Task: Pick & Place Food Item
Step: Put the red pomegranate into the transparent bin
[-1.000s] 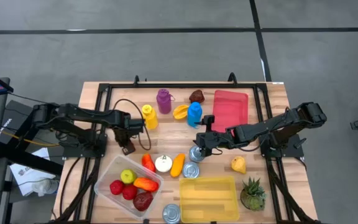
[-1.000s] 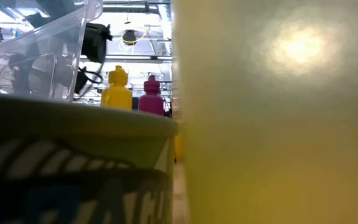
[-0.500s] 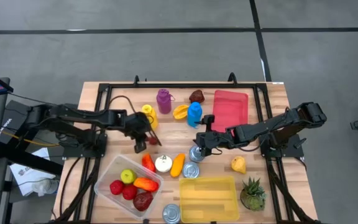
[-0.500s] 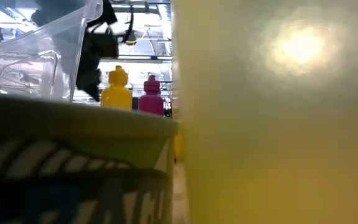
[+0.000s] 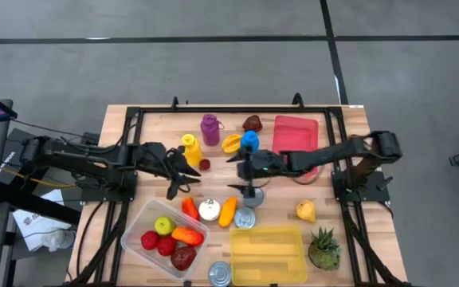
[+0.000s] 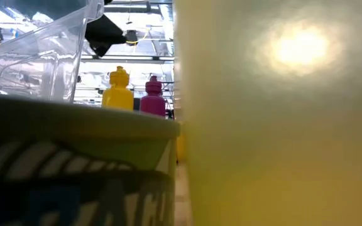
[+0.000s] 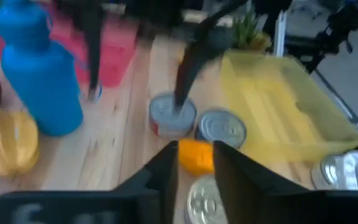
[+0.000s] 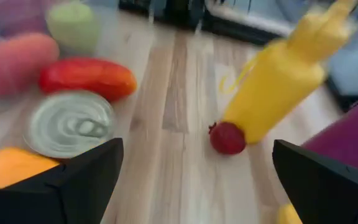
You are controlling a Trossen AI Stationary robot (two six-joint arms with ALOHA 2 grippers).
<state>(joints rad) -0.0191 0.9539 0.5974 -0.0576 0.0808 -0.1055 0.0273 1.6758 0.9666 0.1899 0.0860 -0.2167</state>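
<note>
Food lies mid-table: a small red fruit [image 5: 204,164] beside the yellow bottle [image 5: 190,149], a red pepper [image 5: 189,207], a white round item [image 5: 208,210] and an orange fruit [image 5: 228,210]. The clear tub [image 5: 166,237] holds more fruit. My left gripper [image 5: 185,177] is open above the table just near of the yellow bottle; its wrist view looks past its fingers [image 7: 196,168] at the orange fruit [image 7: 194,155] and two cans. My right gripper [image 5: 241,173] is wide open above a can [image 7: 173,116]. In its wrist view [image 8: 191,186] the red fruit [image 8: 227,138] lies ahead.
Purple [image 5: 209,128] and blue [image 5: 249,145] bottles, a red tray [image 5: 296,137], a yellow bin [image 5: 268,253], cans [image 5: 245,218], a pear [image 5: 306,210] and a pineapple [image 5: 323,250] crowd the table. In the low view the yellow bin [image 6: 281,125] blocks most of the sight.
My left gripper has swung toward the table's middle and far edge, ending beside the yellow bottle. My right gripper has shifted toward the left arm. The small red fruit now lies beside the yellow bottle, where none showed a second ago.
</note>
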